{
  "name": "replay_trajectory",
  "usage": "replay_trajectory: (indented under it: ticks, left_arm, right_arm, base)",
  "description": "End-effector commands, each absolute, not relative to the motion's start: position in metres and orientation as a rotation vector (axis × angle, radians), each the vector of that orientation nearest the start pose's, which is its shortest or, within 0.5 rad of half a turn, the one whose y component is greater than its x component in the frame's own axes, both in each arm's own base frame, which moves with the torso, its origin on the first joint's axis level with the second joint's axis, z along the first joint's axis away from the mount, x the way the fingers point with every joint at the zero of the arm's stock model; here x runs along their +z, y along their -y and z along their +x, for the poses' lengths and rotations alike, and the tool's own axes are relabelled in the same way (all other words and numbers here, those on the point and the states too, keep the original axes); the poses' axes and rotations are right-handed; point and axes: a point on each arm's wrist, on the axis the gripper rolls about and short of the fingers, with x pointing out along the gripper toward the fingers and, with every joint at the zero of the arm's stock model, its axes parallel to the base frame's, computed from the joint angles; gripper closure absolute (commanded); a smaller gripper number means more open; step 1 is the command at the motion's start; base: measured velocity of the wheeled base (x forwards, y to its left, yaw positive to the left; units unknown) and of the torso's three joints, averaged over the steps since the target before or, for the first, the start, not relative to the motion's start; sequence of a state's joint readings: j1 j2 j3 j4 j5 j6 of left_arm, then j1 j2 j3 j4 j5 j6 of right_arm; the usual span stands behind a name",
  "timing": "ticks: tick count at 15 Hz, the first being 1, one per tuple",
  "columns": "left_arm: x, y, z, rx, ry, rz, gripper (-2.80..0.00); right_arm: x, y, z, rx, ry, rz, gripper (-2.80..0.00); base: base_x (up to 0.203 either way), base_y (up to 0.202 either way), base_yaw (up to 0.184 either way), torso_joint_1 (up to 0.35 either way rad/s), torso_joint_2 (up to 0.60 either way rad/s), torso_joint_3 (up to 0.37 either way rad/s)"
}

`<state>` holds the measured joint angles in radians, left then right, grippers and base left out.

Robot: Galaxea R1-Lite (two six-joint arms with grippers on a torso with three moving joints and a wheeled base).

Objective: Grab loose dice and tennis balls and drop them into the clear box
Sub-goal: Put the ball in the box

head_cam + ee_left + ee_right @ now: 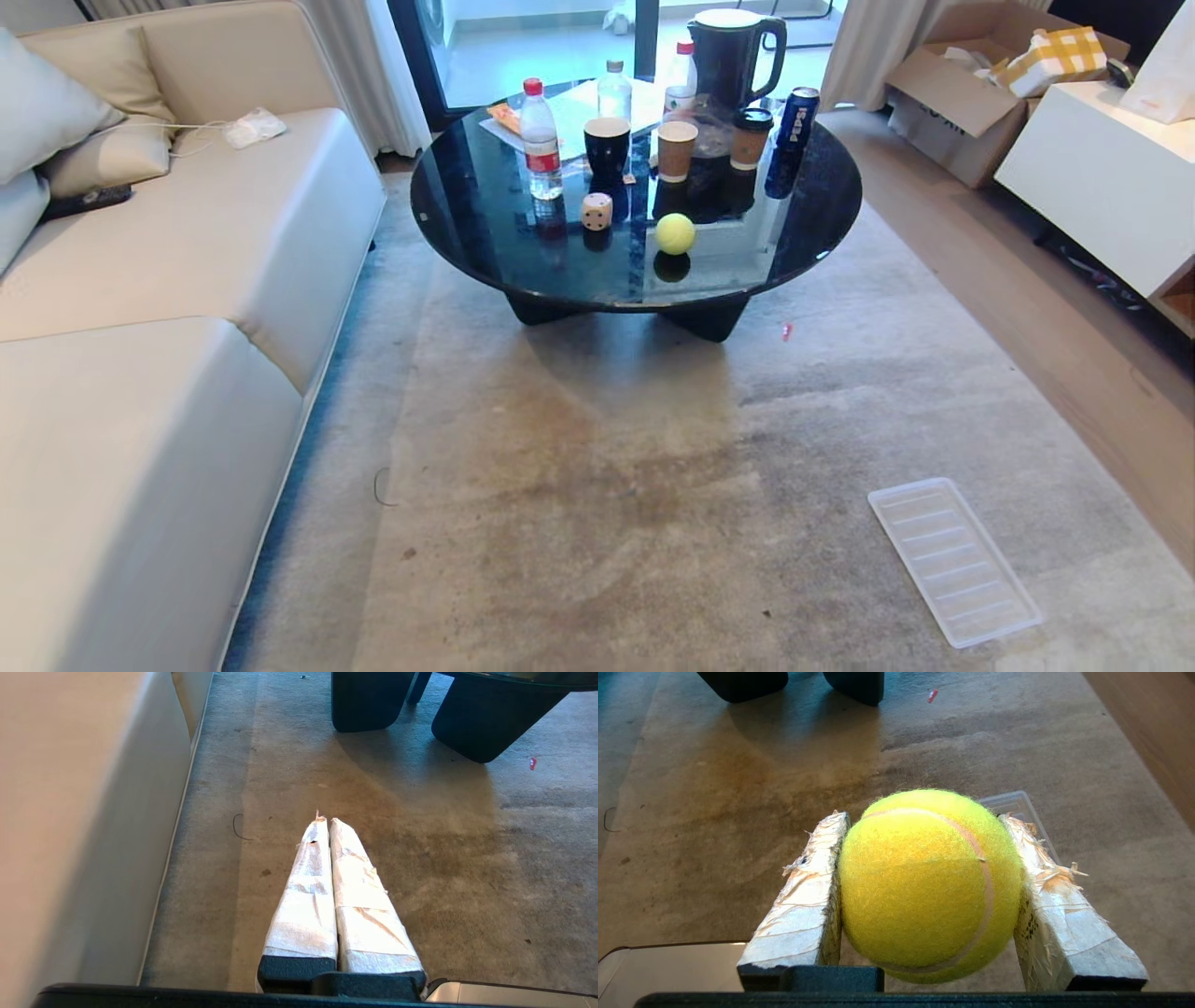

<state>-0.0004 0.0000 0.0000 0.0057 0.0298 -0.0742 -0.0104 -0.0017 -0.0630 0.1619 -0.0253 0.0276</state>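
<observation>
Right gripper (924, 858) is clamped on a tennis ball (924, 882), both taped fingers (808, 905) pressed into the fuzz on opposite sides, hanging over the carpet (607, 485). Left gripper (325, 826) has its taped fingers pressed together, nothing in them, parked low beside the sofa (140, 373). Neither arm shows in the head view.

Risks, as I judge them:
- Ball is round and fuzzy, and the fingers touch it only on two narrow patches. A jolt while driving or a fast swing could roll it out, and it would run off across the carpet.
- The nearest thing to a clear box in sight is the flat ribbed tray (952, 560) at 4 o'clock in the head view, its corner poking out behind the held ball in the right wrist view. That isn't a walled box. A drop there likely bounces or rolls off. No clear box visible in any view.
- A high release means bounce-out.

Task items:
- Held ball: yellow-green, seam clear, undeformed.
- Second tennis ball (675, 233) sits on the round black glass table (467, 215) at 12 o'clock, near its front edge.
- Beige die (597, 211) stands just at that ball's 9 o'clock, pips showing, near a water bottle (540, 140) and cups.
- No other dice visible.
</observation>
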Motion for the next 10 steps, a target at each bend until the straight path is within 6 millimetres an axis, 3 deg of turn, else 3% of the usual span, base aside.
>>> replay_trajectory:
  ticks: [1, 6, 10]
  left_arm:
    - [0.0749, -0.0007, -0.0228, 0.029, -0.005, -0.075, 0.00]
    - [0.0749, -0.0006, -0.0228, 0.025, -0.005, -0.064, 0.00]
    - [0.0749, -0.0006, -0.0228, 0.027, -0.005, -0.067, 0.00]
  right_arm:
    - [0.0761, 0.0003, -0.0284, -0.038, -0.099, 0.027, 0.00]
    - [0.0761, 0.0003, -0.0284, -0.038, -0.099, 0.027, 0.00]
    - [0.0761, 0.0003, -0.0284, -0.038, -0.099, 0.027, 0.00]
  base:
    - [-0.183, 0.000, 0.000, 0.001, 0.00, 0.002]
    - [-0.169, 0.000, -0.001, 0.001, 0.00, 0.003]
    - [0.000, 0.000, 0.000, 0.000, 0.00, 0.000]
